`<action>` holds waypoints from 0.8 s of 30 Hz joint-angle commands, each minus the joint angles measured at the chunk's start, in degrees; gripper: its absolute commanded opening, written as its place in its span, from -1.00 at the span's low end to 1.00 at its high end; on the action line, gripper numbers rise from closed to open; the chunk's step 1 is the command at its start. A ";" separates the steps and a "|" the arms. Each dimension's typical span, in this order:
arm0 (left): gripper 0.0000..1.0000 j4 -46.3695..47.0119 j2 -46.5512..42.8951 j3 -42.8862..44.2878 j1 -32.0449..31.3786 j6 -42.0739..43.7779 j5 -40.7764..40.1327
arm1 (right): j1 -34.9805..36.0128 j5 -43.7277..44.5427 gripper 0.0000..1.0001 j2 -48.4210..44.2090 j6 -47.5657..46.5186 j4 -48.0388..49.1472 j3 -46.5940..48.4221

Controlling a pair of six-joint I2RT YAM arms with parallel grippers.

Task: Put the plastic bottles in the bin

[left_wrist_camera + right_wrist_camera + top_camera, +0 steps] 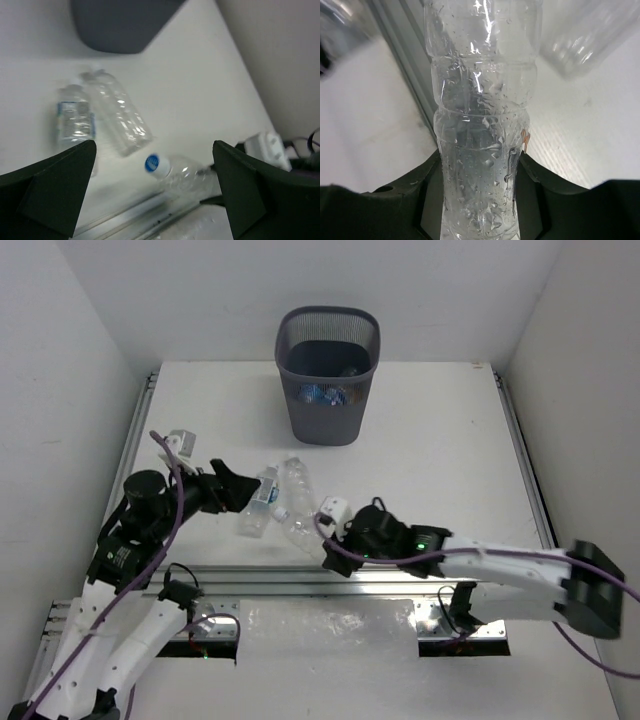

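Note:
The dark mesh bin (328,375) stands at the far middle of the table, and bottles with blue labels (322,393) show through its mesh. Three clear plastic bottles lie in front of my arms. One has a blue label (258,502) (75,117). A plain one (298,485) (117,112) lies beside it. My right gripper (325,540) (479,200) is shut on the third, blue-capped bottle (300,530) (480,125) (172,170), its jaws pressing the body from both sides. My left gripper (235,488) (152,150) is open next to the labelled bottle, holding nothing.
A metal rail (300,575) runs along the table's near edge just under the held bottle. White walls close in the table on the left, right and back. The bin's base (125,22) shows at the top of the left wrist view.

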 commanded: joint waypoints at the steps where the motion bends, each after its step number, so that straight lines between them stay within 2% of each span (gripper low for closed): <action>1: 0.99 8.56 -2.71 -3.35 -0.21 -2.50 18.27 | -0.40 0.51 -0.40 -14.26 3.92 4.97 -2.20; 2: 0.99 11.56 -3.67 -4.59 -0.21 -3.73 22.05 | -0.49 0.42 -0.40 -18.64 4.37 4.80 -2.29; 3: 0.99 14.89 -4.03 -5.91 -0.21 -5.13 29.22 | -0.57 0.51 -0.42 -20.16 4.63 4.79 -1.85; 4: 1.00 21.63 -4.38 -8.10 -0.21 -8.36 31.99 | -0.66 -0.10 -0.42 -21.39 5.07 4.97 -1.59; 8: 1.00 37.58 -3.51 -11.46 -0.30 -15.59 42.37 | -0.66 -6.14 -0.42 -25.27 5.60 9.44 0.08; 10: 0.99 44.42 -2.54 -12.33 -0.56 -18.22 44.06 | -0.66 -8.36 -0.42 -25.19 5.52 11.46 2.10; 14: 0.99 47.71 2.46 -11.72 -2.49 -17.63 42.32 | -0.66 -13.98 -0.42 -23.61 5.52 15.69 5.09; 17: 0.88 47.63 6.58 -10.76 -9.06 -15.70 37.50 | -0.66 -16.10 -0.40 -21.41 5.17 17.36 7.90; 19: 0.52 46.48 10.01 -8.83 -12.32 -13.41 34.50 | -0.66 -16.37 -0.37 -20.27 4.64 17.54 9.84; 20: 0.27 46.57 11.16 -8.21 -13.64 -12.97 34.05 | -0.66 -15.85 -0.31 -20.00 4.20 17.54 10.54; 21: -0.44 46.22 12.31 -6.64 -15.14 -12.27 33.70 | -0.66 -14.36 -0.20 -19.91 3.59 17.19 11.50; 22: -0.74 45.87 13.27 -5.58 -15.41 -12.00 33.52 | -0.66 -13.13 -0.04 -19.82 3.23 16.84 11.86; 23: -1.00 44.82 15.02 -4.18 -15.42 -11.56 31.51 | -0.66 -11.55 0.21 -20.26 3.06 16.23 12.12; 24: -1.00 39.94 16.61 -0.07 -15.33 -9.21 28.80 | -0.66 -6.92 0.97 -21.57 2.19 13.78 12.39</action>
